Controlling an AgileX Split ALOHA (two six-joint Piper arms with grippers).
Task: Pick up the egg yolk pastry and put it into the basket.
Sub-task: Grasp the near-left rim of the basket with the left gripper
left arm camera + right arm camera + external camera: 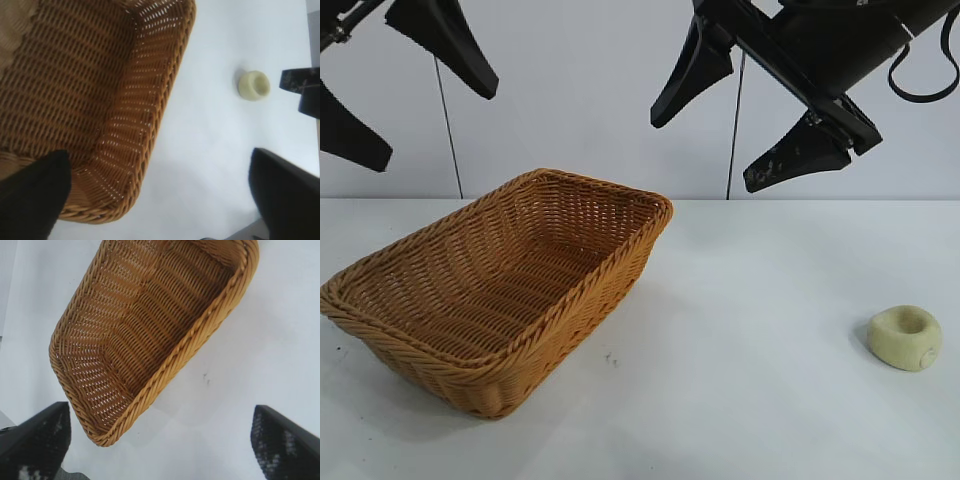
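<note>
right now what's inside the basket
Nothing: the basket shows only bare weave in all views. One near corner is covered by the left hand in the left wrist view. The egg yolk pastry lies outside.

A white table (pixel 760 400) spreads below a pale wall (pixel 580 90). Two thin dark seams run down that wall.

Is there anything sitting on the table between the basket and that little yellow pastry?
Nothing: the exterior view shows bare white table between the basket and the egg yolk pastry.
</note>
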